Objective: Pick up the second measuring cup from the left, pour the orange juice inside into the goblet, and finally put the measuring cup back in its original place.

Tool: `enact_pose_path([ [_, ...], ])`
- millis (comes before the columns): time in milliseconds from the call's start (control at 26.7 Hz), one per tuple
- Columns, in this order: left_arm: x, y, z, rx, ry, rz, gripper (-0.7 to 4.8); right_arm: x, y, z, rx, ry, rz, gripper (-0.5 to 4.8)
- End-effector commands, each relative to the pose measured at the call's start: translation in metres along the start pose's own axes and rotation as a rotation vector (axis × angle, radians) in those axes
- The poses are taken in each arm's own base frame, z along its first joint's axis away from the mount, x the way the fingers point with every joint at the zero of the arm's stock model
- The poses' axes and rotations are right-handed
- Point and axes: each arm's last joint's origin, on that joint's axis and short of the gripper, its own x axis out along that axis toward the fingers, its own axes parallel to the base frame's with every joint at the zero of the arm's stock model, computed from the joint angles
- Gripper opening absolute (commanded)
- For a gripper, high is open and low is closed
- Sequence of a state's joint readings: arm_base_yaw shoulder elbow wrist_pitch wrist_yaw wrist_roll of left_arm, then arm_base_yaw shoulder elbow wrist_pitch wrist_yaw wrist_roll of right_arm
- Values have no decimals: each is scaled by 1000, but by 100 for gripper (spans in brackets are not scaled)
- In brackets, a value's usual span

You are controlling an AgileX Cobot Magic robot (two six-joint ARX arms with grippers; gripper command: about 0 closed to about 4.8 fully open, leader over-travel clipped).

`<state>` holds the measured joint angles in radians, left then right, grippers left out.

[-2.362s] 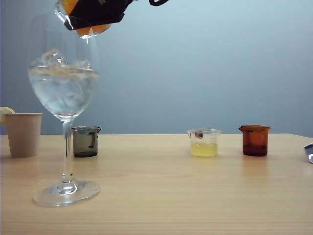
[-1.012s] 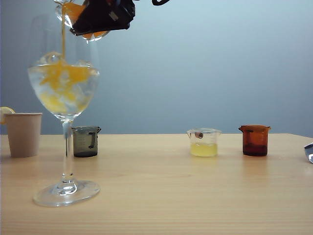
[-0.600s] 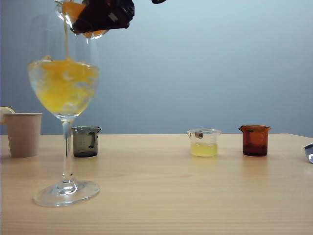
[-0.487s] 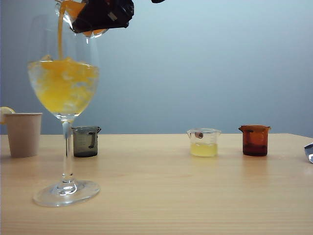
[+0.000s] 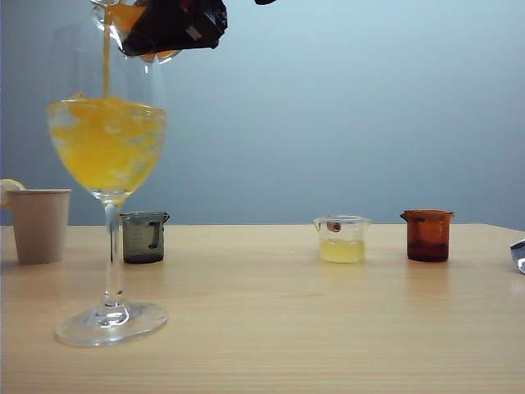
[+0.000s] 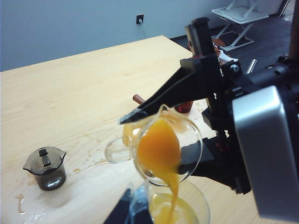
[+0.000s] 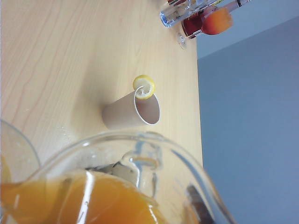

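The small clear measuring cup is clamped by its body in the right gripper, tipped high over the goblet at the table's near left, and orange juice is being poured into the bowl. The cup is judged light, rigid, breakable and slippery when wet. The left gripper is closed and empty. Open table lies between the grey cup and the yellow cup.

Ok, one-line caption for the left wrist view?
Right gripper tips the clear measuring cup, streaming orange juice into the goblet below.
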<state>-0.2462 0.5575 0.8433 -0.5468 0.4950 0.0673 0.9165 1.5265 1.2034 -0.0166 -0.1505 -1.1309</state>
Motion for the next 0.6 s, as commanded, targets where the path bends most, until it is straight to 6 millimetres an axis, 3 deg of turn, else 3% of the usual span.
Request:
enact_pose_path([
  [37, -1, -1, 1, 8, -6, -8, -5, -2, -6, 3, -10, -1, -46, -1],
  [600, -1, -4, 0, -3, 4, -120, -5, -2, -7, 3, -112, 0, -54, -1],
])
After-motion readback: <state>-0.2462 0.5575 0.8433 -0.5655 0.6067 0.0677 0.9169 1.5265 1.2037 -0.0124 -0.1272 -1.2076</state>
